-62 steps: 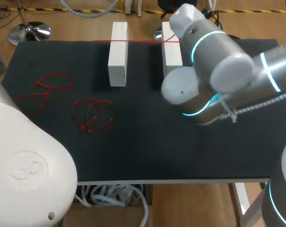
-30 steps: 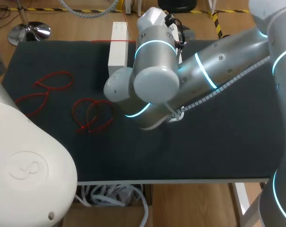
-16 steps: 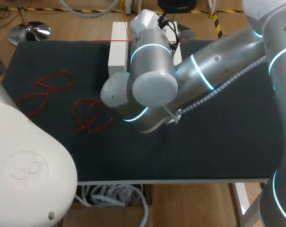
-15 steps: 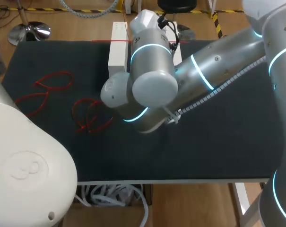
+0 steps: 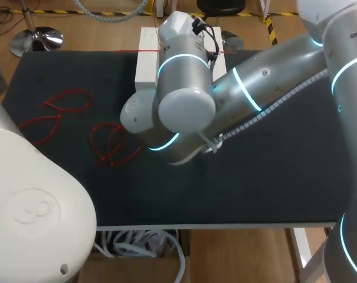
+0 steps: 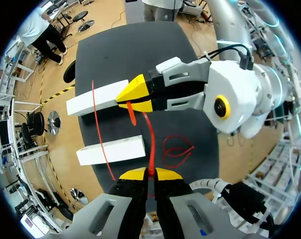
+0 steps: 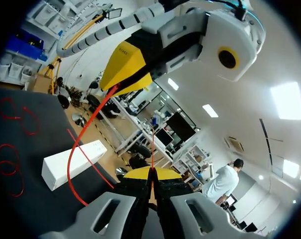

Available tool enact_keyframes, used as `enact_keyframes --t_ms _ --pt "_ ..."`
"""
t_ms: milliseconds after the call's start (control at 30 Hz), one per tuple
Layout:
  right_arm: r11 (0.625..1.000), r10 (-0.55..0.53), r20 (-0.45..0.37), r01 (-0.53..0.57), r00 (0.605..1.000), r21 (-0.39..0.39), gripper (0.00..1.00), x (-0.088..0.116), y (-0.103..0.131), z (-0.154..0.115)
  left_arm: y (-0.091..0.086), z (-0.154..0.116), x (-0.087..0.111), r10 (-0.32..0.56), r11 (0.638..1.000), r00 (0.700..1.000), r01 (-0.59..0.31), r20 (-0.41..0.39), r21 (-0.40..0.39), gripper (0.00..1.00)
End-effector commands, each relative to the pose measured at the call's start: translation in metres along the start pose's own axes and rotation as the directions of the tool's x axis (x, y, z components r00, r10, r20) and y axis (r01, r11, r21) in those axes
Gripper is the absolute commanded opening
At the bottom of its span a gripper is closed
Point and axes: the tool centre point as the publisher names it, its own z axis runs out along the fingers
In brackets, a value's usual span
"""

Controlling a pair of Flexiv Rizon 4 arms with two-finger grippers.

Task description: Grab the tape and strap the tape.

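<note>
While R arm [image 5: 255,76] hides both overhead, L gripper [image 6: 150,173], R gripper [image 7: 151,173] pinched on tape [image 6: 152,144].

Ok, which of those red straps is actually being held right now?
The straight strap, pinched between the left fingers and right fingers. Another strap lies across the white blocks; the looped straps lie flat on the mat.

This looks to me like a robotics lab — my grey right arm [image 5: 267,88] with its glowing cyan rings and my white left arm [image 5: 30,194] lean over a counter [image 5: 272,177] covered in dark matting, which carries only plain white blocks [image 6: 110,151], red loops [image 5: 114,144] and a straight red strap.
</note>
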Motion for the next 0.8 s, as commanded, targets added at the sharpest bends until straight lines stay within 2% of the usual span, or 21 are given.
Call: enact_keyframes --t_ms 33,100,167,800 --pt "0.999 -0.030 0.019 0.030 0.999 0.017 0.00 0.0111 0.0088 0.0024 0.0006 0.0006 0.0014 0.000 1.000 1.000 0.000 0.003 0.000 0.00" --pt "0.999 -0.028 0.006 0.028 1.000 0.017 0.00 0.0122 0.0098 0.0026 0.0006 0.0006 0.0014 0.000 1.000 1.000 0.000 0.003 0.000 0.00" --pt "1.000 0.021 -0.030 -0.021 0.999 0.023 0.00 0.0115 0.0098 0.0033 0.0006 0.0006 0.0014 0.000 1.000 1.000 0.000 0.003 0.000 0.00" --pt "1.000 0.021 -0.030 -0.021 0.999 0.023 0.00 0.0115 0.0098 0.0033 0.0006 0.0006 0.0014 0.000 1.000 1.000 0.000 0.003 0.000 0.00"
